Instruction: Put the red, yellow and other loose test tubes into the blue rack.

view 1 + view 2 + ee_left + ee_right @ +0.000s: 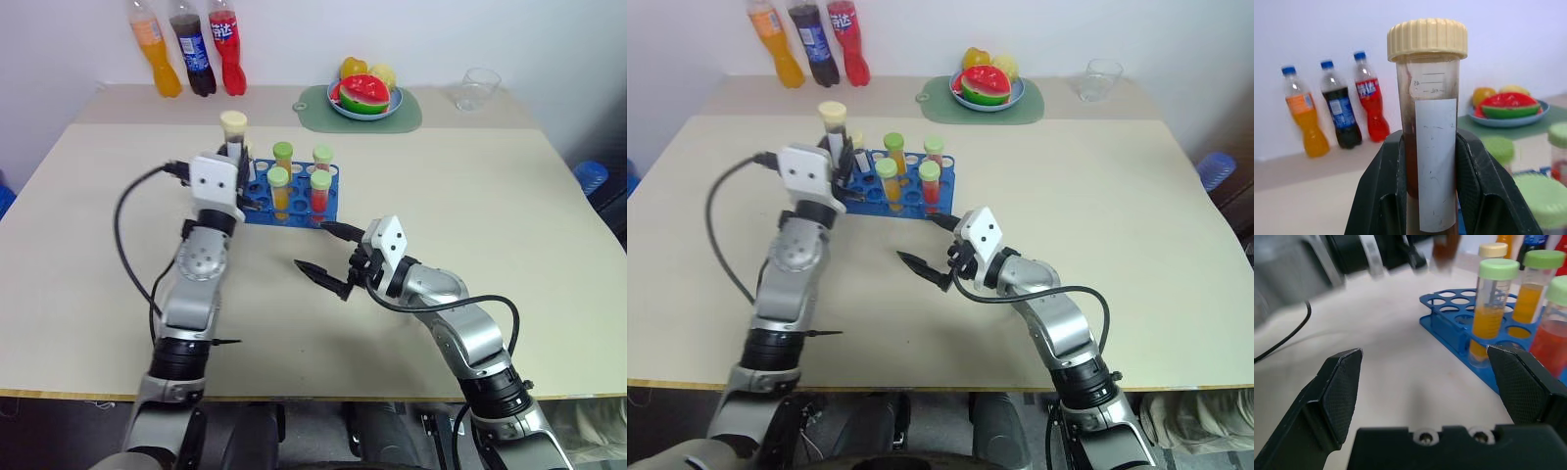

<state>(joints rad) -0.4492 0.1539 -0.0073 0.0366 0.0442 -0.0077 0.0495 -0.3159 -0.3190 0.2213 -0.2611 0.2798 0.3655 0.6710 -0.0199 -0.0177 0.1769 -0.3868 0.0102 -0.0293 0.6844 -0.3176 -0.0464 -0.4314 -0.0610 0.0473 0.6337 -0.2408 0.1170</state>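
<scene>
The left hand [233, 157] is clamped on the dark purple-brown tube [1427, 147] with white label and cream cap, holding it upright just at the 9 o'clock end of the blue rack [294, 199]. Five capped tubes already stand in the rack: two yellow [279, 191], two red-orange [319, 193] and one cream-capped. The right hand [326, 256] hovers over the desk [490, 215] at 5 o'clock from the rack, fingers spread wide and holding nothing. Three soda bottles [191, 49] stand at 11 o'clock, a fruit plate [364, 98] at 1 o'clock.

Bare table [509, 225] right of blue rack [328, 201], four capped tubes [320, 191] crowding its right end
</scene>
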